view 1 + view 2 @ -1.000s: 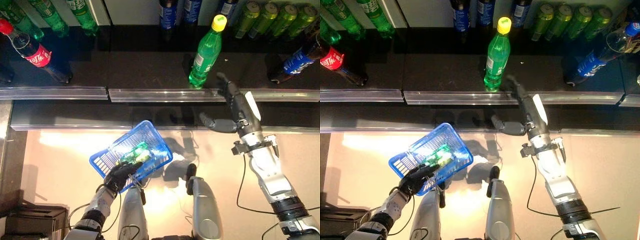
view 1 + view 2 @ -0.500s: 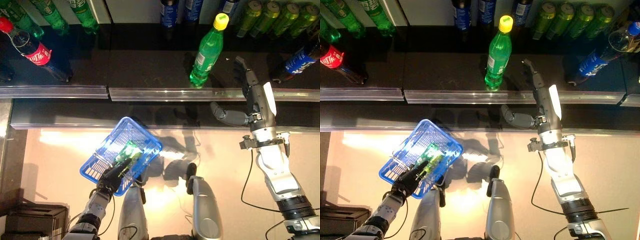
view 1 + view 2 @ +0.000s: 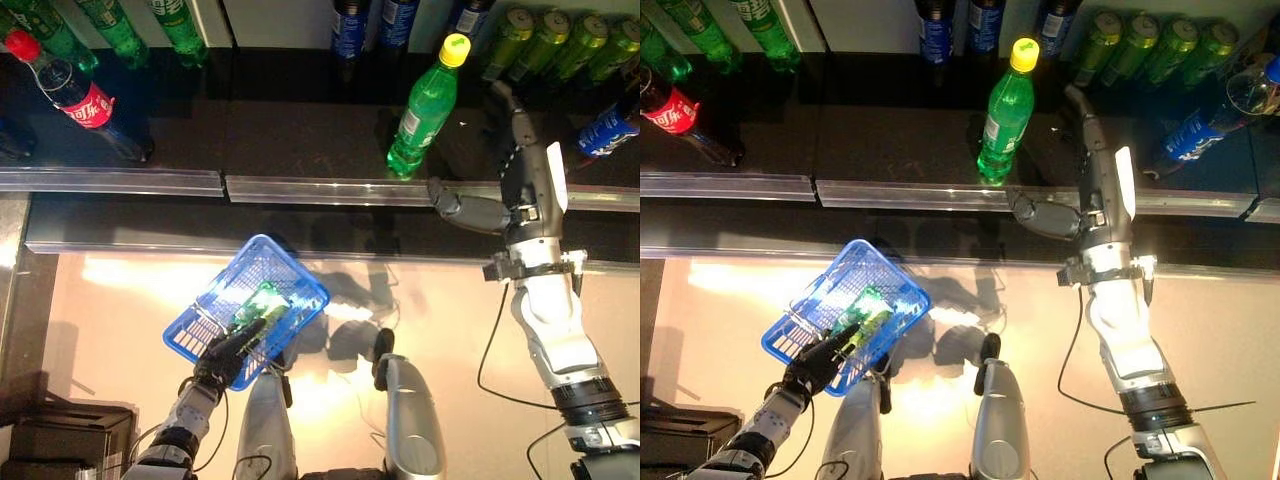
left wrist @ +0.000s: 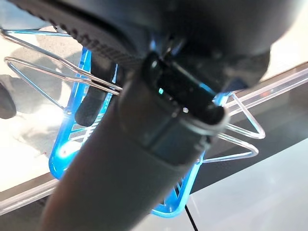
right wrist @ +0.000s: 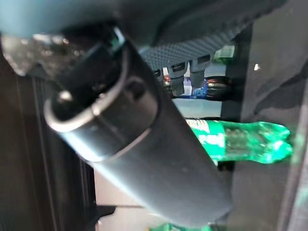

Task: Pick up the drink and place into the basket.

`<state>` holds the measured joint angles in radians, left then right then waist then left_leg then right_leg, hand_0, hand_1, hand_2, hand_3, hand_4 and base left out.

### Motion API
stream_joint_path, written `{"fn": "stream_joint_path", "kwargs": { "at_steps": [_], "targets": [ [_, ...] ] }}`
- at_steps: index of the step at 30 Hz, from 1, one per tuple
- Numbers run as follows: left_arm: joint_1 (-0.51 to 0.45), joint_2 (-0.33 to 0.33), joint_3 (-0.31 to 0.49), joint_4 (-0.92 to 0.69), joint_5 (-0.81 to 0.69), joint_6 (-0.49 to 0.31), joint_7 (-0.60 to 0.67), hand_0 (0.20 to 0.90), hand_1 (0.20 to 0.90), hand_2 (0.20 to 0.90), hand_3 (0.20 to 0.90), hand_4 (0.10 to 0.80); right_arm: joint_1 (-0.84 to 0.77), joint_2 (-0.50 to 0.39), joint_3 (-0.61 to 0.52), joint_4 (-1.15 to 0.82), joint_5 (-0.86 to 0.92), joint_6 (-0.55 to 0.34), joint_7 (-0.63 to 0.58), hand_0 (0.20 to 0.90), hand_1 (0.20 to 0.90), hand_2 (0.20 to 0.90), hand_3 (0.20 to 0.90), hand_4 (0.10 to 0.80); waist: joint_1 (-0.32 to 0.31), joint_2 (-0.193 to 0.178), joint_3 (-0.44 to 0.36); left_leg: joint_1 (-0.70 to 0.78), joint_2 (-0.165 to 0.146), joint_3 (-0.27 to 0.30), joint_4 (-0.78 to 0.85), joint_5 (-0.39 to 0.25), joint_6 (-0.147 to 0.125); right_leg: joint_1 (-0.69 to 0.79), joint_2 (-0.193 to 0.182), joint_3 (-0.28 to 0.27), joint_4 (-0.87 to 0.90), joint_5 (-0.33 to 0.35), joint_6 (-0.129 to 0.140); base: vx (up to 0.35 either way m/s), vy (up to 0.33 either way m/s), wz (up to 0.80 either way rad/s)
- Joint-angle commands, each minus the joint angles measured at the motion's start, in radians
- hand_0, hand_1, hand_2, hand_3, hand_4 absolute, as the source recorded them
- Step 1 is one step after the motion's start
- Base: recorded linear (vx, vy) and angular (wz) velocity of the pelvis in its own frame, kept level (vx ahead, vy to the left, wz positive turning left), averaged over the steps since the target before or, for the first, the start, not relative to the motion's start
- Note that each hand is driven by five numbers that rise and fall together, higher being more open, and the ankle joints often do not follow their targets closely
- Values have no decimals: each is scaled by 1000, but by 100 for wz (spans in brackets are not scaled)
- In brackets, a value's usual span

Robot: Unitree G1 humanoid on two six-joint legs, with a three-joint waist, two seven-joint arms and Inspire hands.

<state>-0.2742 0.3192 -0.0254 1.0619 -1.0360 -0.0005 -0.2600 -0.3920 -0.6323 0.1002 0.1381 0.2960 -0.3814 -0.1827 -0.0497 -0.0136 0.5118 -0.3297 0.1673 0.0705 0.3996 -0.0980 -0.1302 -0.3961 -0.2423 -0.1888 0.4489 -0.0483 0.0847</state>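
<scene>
Green, with a yellow cap, the drink bottle (image 3: 424, 110) stands upright at the front edge of the dark shelf (image 3: 290, 140). My right robot hand (image 3: 522, 170) is just beside it, fingers straight and thumb spread, not touching. My left robot hand (image 3: 228, 358) grips the blue basket (image 3: 205, 325) by its wire handle, green items already inside.

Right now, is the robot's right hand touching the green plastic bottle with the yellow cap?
Apart. The left eye view shows dark shelf between the right hand and the green bottle.

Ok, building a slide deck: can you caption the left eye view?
Right hand open beside the green bottle on the shelf; left hand holds the blue basket.
</scene>
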Motion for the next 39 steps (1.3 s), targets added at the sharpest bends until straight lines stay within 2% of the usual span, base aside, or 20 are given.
{"fn": "stream_joint_path", "kwargs": {
  "at_steps": [1, 7, 19, 28, 39],
  "targets": [
    [100, 21, -43, -60, 22, 13, -121, 300, 300, 300, 200, 100, -102, -24, -43, -13, 91, -84, 15, 900, 900, 900, 900, 800, 32, -13, -77, 20, 12, 21, 10, 25, 39, 56, -37, 58, -39, 13, 71, 0, 0, 0],
    [85, 26, -64, -65, 32, 24, -108, 300, 300, 300, 200, 100, -182, -27, -32, 86, 167, -53, 23, 900, 900, 900, 900, 800, 49, -5, -72, 14, 8, 13, 14, 26, 39, 53, -44, 47, -32, 13, 69, 0, 0, 0],
    [66, 31, -100, -69, 46, 30, -108, 300, 300, 300, 200, 100, -331, -78, 5, 233, 207, -12, 13, 900, 900, 900, 900, 800, 73, 6, -64, 15, -1, 6, 9, 29, 41, 54, -48, 35, -33, 16, 67, 5, 1, 5],
    [47, 41, -129, -81, 41, 41, -99, 300, 300, 300, 200, 100, -473, -123, 78, 368, 209, 30, 12, 900, 900, 900, 900, 800, 99, 11, -56, 9, -8, -4, 4, 33, 44, 50, -52, 22, -36, 21, 67, -5, -1, 1],
    [29, 50, -156, -85, 40, 44, -105, 300, 300, 300, 200, 100, -615, -125, 174, 479, 214, 64, 55, 900, 900, 900, 900, 800, 126, 20, -49, 11, -18, -13, -5, 35, 44, 57, -59, 4, -41, 22, 66, -1, 2, 1]
  ]
}}
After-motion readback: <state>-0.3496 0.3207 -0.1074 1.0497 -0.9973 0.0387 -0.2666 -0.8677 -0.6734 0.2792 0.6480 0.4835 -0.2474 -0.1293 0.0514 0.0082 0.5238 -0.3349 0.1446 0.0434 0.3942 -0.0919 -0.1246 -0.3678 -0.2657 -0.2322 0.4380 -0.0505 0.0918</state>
